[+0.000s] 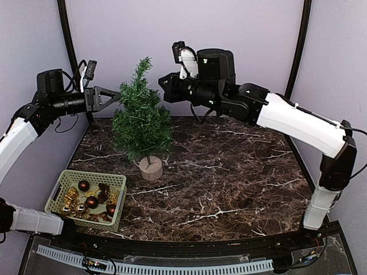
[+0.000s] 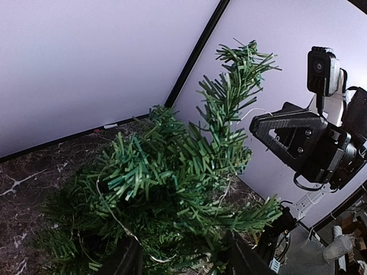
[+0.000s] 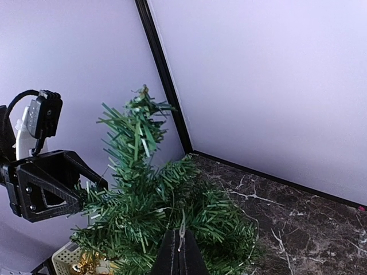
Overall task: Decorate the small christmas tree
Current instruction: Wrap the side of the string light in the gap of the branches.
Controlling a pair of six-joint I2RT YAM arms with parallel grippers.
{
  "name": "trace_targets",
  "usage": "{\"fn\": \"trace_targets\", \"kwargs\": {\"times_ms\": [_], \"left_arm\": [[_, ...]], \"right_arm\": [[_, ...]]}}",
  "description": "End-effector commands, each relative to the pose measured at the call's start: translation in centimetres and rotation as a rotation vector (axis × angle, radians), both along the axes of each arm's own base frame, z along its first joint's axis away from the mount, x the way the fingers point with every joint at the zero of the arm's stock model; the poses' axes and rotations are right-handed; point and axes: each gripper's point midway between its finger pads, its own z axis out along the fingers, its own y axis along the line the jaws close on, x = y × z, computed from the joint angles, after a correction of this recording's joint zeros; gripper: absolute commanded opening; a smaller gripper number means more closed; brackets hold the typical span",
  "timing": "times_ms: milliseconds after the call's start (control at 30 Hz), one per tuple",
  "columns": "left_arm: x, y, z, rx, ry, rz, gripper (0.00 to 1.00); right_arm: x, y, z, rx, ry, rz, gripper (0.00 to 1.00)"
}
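The small christmas tree [image 1: 142,123] stands upright on its round wooden base [image 1: 151,168] at the table's left centre. My left gripper [image 1: 116,95] is at the tree's upper left. In the left wrist view [image 2: 183,260] its jaws stand apart with green branches [image 2: 172,172] between them. A thin pale wire [image 2: 112,212] runs across those branches. My right gripper [image 1: 162,89] hovers at the tree's upper right. The right wrist view shows it [image 3: 180,243] shut on a thin silvery wire [image 3: 182,226] that leads into the tree [image 3: 149,212].
A light-green basket [image 1: 63,180] sits at the front left, holding dark red balls [image 1: 84,185] and gold ornaments [image 1: 70,197]. Lilac walls with black corner posts close the back and sides. Dark marble tabletop [image 1: 229,172] stretches right of the tree.
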Motion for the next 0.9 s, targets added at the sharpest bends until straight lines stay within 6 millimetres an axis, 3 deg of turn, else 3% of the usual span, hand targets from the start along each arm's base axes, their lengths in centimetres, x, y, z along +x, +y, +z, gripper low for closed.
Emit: {"fn": "trace_targets", "kwargs": {"times_ms": [0,367,733,867], "left_arm": [[0.0,-0.1,-0.5,0.002,0.004,-0.009,0.48],[0.1,-0.2,-0.5,-0.005,0.001,-0.009,0.35],[0.1,-0.4,-0.6,-0.016,0.007,-0.022,0.31],[0.2,-0.1,-0.5,-0.013,-0.002,0.001,0.30]], "right_arm": [[0.1,1.1,2.7,0.028,-0.065,0.040,0.00],[-2.5,4.0,3.3,0.012,-0.148,0.236,0.00],[-3.3,6.0,3.2,0.005,-0.147,0.266,0.00],[-3.7,5.8,2.6,-0.001,-0.128,0.237,0.00]]}}
